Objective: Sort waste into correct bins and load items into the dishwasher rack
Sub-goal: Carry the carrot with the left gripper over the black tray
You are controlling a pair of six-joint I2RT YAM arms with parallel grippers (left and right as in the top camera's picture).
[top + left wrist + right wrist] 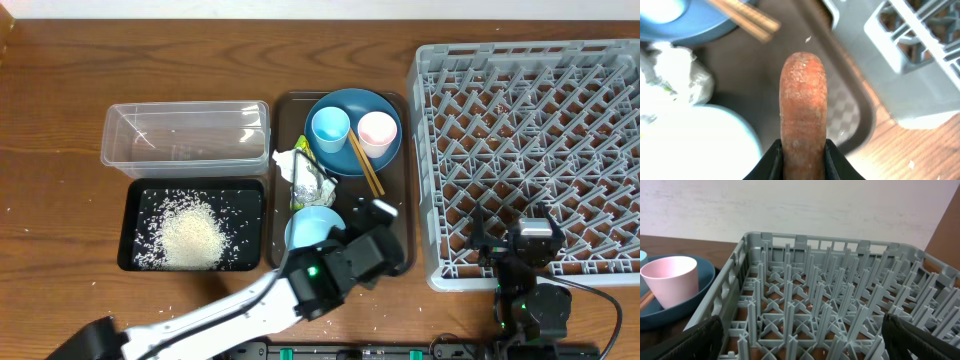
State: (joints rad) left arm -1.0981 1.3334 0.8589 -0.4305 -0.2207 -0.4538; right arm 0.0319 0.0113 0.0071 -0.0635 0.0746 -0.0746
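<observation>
My left gripper (pixel 803 156) is shut on the small orange carrot (pixel 803 105) and holds it over the brown serving tray (pixel 845 107), beside the light blue bowl (pixel 690 145). In the overhead view the left gripper (pixel 372 232) hides the carrot. The dark blue dish (pixel 352 160) holds the light blue cup (pixel 330 127), pink cup (pixel 377 132) and chopsticks (pixel 365 165). Crumpled tissue and the wrapper (pixel 305 175) lie on the serving tray. Rice (pixel 190 235) lies heaped in the black tray (pixel 130 225). The clear tub (pixel 185 135) is empty. My right gripper (pixel 537 240) is open over the grey rack (pixel 530 120).
The right wrist view shows the rack pegs (pixel 830 305) between the open fingers (pixel 800 340), with the pink cup (pixel 670 280) to the left. A few rice grains lie on the wood around the black tray. The rack's corner (pixel 910 55) stands close to the serving tray.
</observation>
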